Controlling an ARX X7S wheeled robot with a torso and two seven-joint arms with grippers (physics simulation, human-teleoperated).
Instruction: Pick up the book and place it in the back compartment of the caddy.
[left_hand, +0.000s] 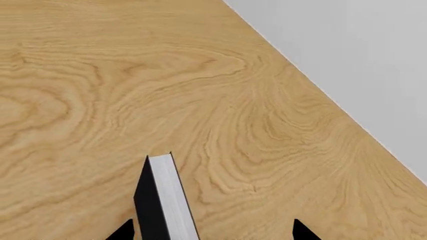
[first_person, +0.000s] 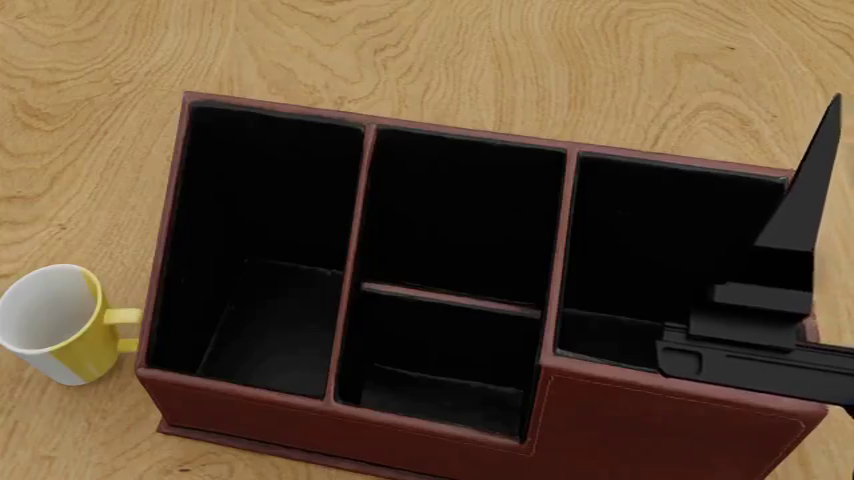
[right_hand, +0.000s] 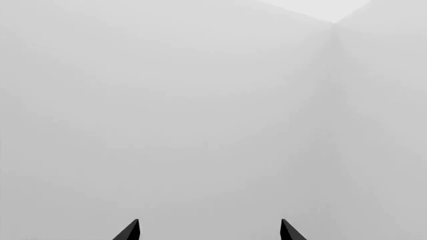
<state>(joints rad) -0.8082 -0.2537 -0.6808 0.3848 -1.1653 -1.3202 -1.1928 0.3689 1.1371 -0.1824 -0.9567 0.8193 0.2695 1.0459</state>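
Note:
The book, black cover with white page edges, shows only in the left wrist view, over the wooden table. It lies between the jaws of my left gripper, close to one fingertip and far from the other. The jaws stand wide apart, so this gripper is open. The reddish-brown caddy fills the head view. Its back compartment is the larger middle cell, above the low divider. My right gripper is open and empty, facing a grey wall. One of its fingers rises over the caddy's right cell.
A yellow mug with a white inside stands just left of the caddy. The right arm's black body hangs over the caddy's right cell. The table's edge and grey floor beyond it show in the left wrist view.

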